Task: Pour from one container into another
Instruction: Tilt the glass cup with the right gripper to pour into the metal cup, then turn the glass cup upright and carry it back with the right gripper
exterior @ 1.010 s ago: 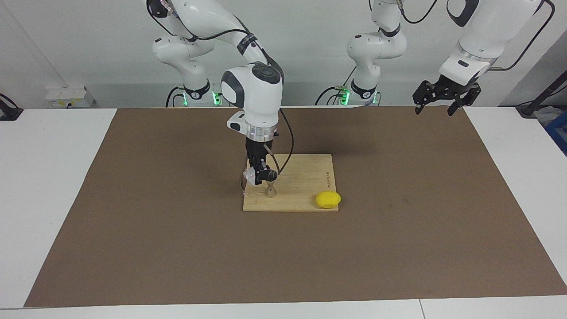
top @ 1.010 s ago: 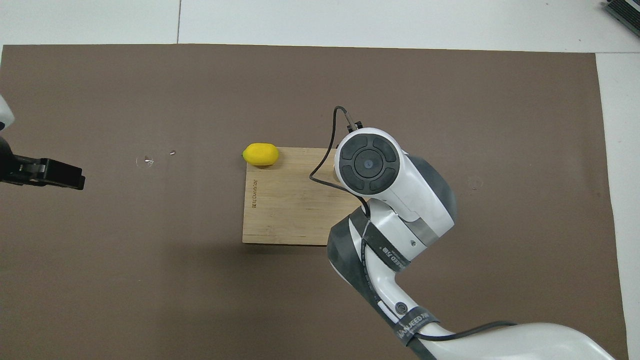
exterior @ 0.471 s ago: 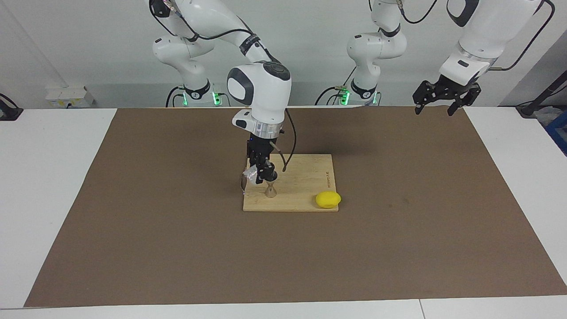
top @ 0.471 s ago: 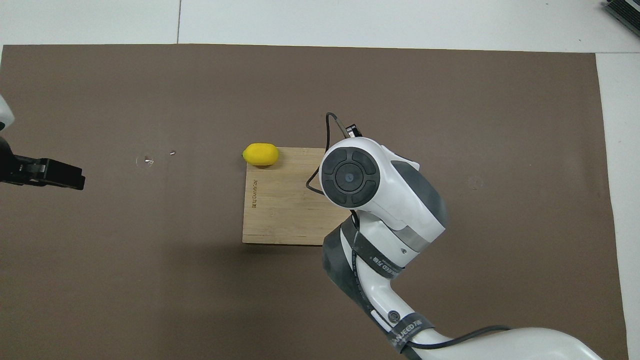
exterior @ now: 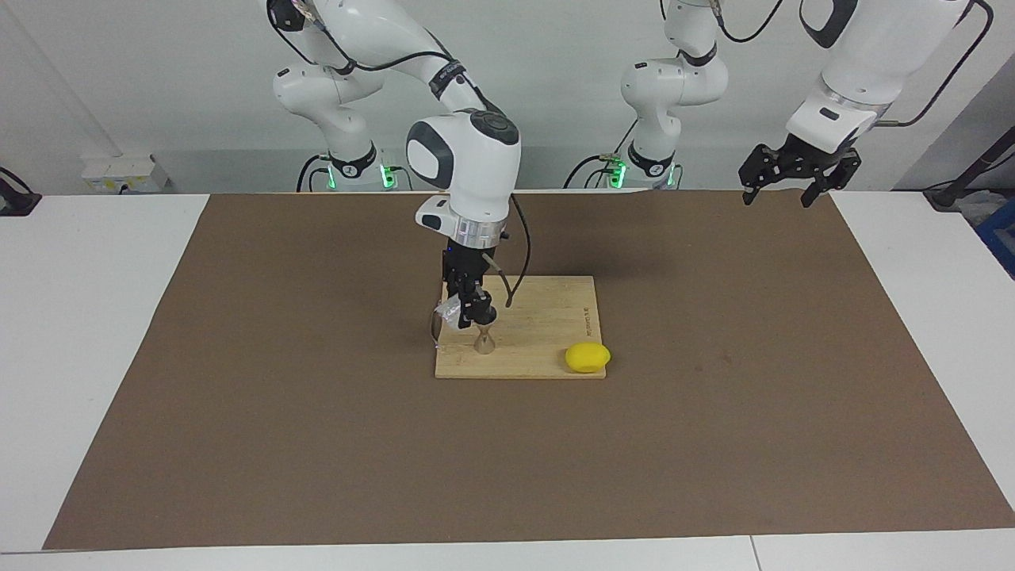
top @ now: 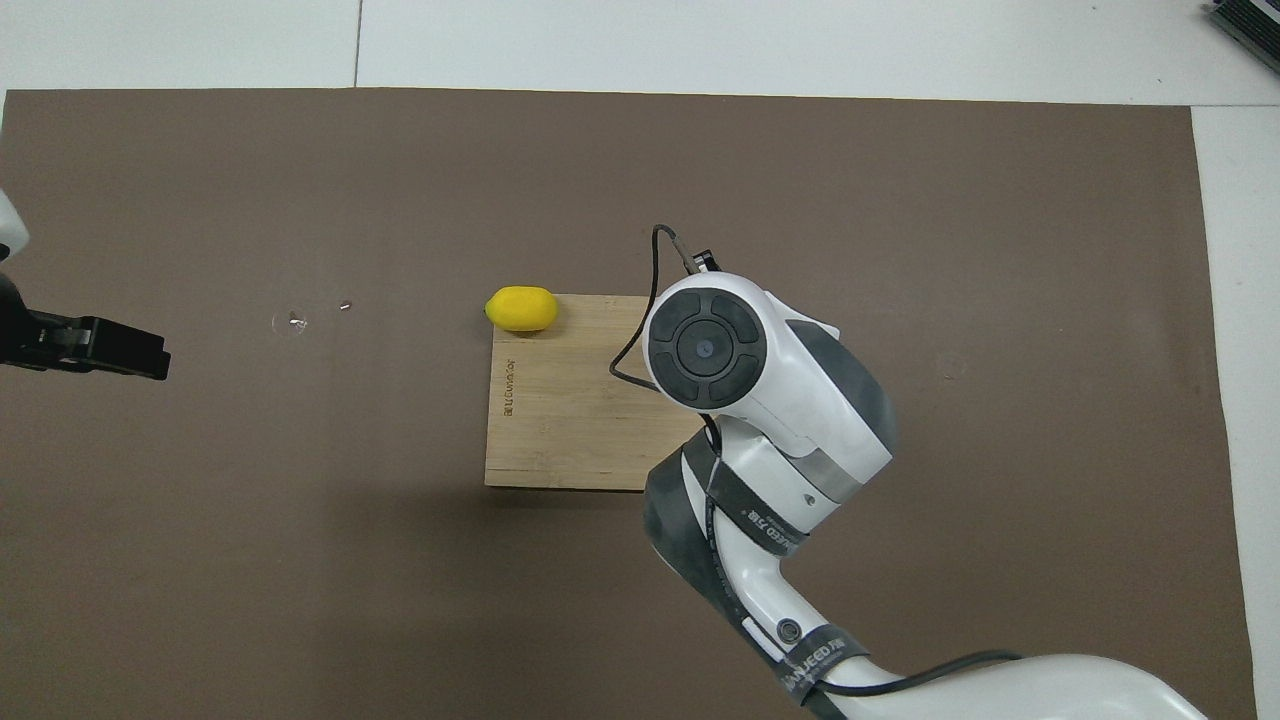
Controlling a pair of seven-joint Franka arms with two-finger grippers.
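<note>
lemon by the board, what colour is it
Plain bright yellow, no markings. The lemon shows best in the facing view, at the corner of the board.

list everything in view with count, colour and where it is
mat: 1, brown, covering the table
cutting board: 1, light wood, mid-mat
lemon: 1, yellow, at the board's corner farthest from the robots, toward the left arm's end
jigger: 1, silver-grey, upright on the board
glass tumbler: 1, clear, tilted over the jigger in the right gripper
right gripper: 1, black, over the jigger, shut on the glass tumbler
left gripper: 1, black, open, waiting raised over the mat's edge at its own end
</note>
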